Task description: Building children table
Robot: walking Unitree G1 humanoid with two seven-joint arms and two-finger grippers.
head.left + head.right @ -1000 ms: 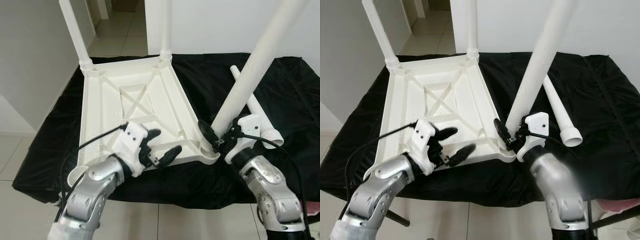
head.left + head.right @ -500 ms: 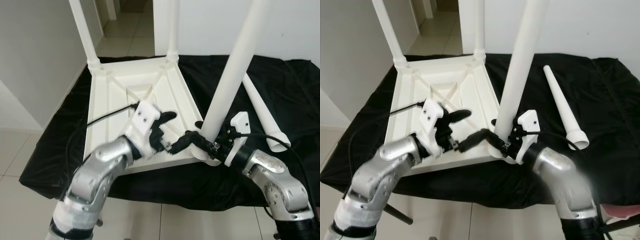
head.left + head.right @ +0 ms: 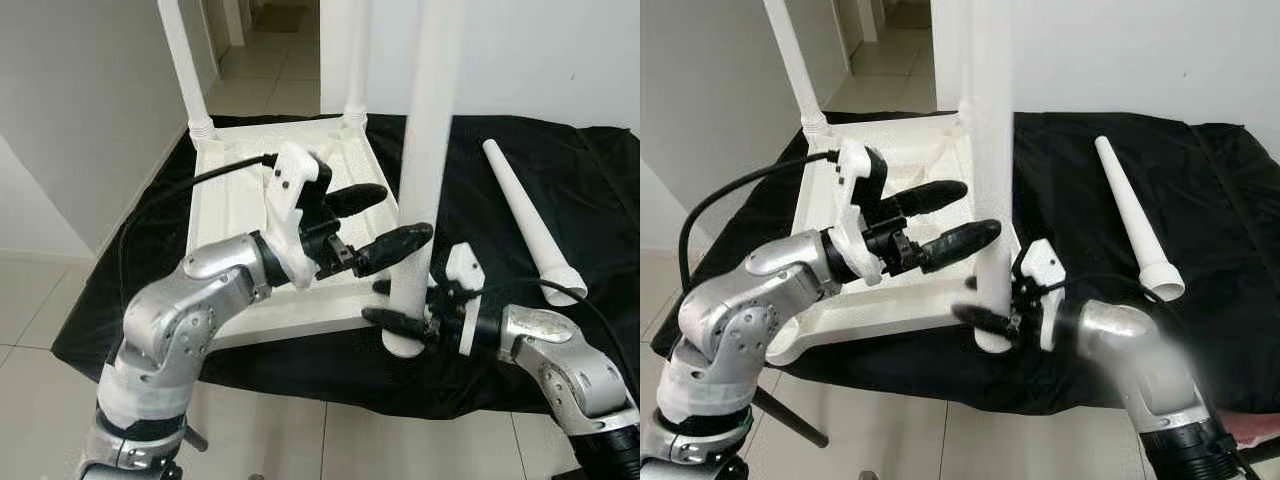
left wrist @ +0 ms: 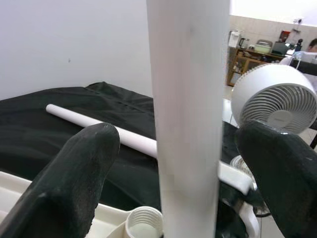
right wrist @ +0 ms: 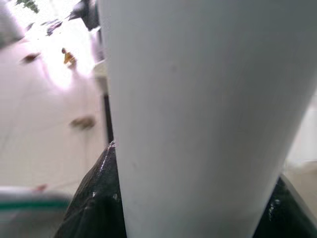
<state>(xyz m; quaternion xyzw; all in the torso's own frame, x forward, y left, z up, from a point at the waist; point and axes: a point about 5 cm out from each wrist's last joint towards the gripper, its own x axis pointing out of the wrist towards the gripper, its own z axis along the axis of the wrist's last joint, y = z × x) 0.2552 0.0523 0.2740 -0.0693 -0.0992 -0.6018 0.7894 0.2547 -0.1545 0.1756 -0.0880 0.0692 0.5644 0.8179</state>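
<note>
A white plastic table top (image 3: 228,205) lies upside down on a black cloth (image 3: 590,180). Two white legs (image 3: 181,62) (image 3: 357,58) stand in its far corners. My right gripper (image 3: 386,303) is shut on the base of a third leg (image 3: 430,150), which it holds upright at the top's near right corner. In the left wrist view that leg (image 4: 190,124) stands beside a threaded socket (image 4: 143,220). My left gripper (image 3: 406,214) is open, higher up, with a finger (image 4: 74,173) on each side of the leg and gaps between. A fourth leg (image 3: 526,213) lies loose on the cloth.
The cloth-covered surface ends just in front of my arms, with tiled floor (image 3: 40,300) below and to the left. A grey wall (image 3: 80,110) stands at the left and a doorway (image 3: 275,25) behind. A white fan (image 4: 277,104) stands past the table.
The right gripper has tipped the leaning leg upright. The left gripper has lifted off the table's underside and moved right to straddle the leg. The camera has shifted too.
</note>
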